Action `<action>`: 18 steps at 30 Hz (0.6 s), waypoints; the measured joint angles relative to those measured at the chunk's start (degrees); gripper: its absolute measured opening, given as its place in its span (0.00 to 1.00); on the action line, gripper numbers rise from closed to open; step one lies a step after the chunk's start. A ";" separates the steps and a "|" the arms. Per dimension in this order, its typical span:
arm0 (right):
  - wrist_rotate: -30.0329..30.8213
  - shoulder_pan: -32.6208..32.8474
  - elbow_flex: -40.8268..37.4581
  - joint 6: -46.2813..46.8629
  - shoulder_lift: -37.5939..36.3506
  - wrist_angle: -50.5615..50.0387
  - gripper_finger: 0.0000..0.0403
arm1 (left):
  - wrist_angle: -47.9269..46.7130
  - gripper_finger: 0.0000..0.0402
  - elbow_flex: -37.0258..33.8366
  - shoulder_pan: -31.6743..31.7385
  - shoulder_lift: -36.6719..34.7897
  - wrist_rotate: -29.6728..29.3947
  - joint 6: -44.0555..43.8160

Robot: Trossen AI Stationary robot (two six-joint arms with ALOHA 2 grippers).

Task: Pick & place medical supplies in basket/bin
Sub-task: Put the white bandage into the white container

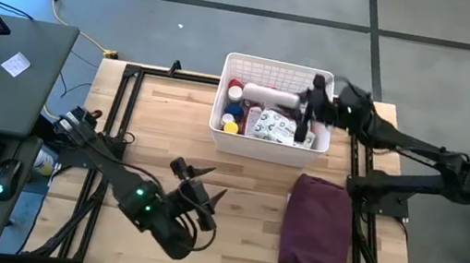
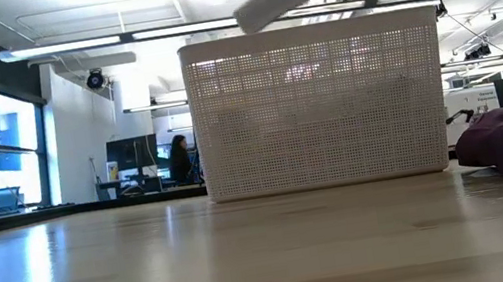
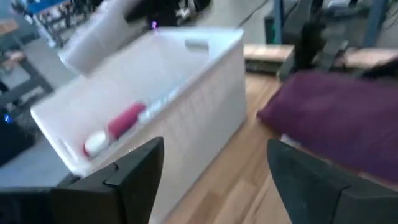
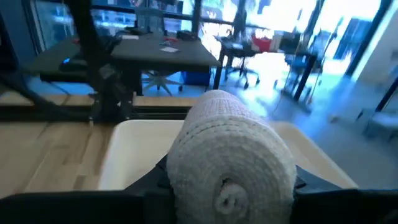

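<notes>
Right gripper (image 1: 312, 101): arm reaches over white basket (image 1: 217, 129), pinching white roll (image 4: 230, 155) above it | left gripper (image 1: 199, 187): fingers spread, empty, high over table near basket.

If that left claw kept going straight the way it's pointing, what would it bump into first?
Most likely the white basket: seen between the left gripper's open fingers, its near wall comes first, with the maroon cloth off to one side. Depth is uncertain.

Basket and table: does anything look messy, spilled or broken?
Nothing stands out. The basket sits upright with supplies inside, and the maroon cloth lies beside it. The right end effector holds a white roll above the basket; the left end effector hangs open over bare table.
</notes>
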 joint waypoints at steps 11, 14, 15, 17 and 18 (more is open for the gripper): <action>-8.73 -14.78 11.14 6.46 15.72 -4.02 0.30 | 37.03 0.67 -22.01 5.28 -0.06 14.99 10.15; -9.92 -16.36 13.03 5.58 19.57 -7.39 0.30 | 56.79 0.65 -28.12 7.88 0.20 27.19 21.34; -10.74 -16.95 13.26 5.37 20.52 -8.09 0.30 | 61.56 0.64 -29.64 8.65 0.20 29.81 23.82; -13.06 -18.18 13.30 5.22 22.08 -9.62 0.30 | 67.20 0.63 -31.77 9.84 0.04 32.15 26.82; -13.76 -18.81 13.30 5.20 22.65 -10.16 0.30 | 68.33 0.63 -32.65 10.25 -0.27 32.21 27.68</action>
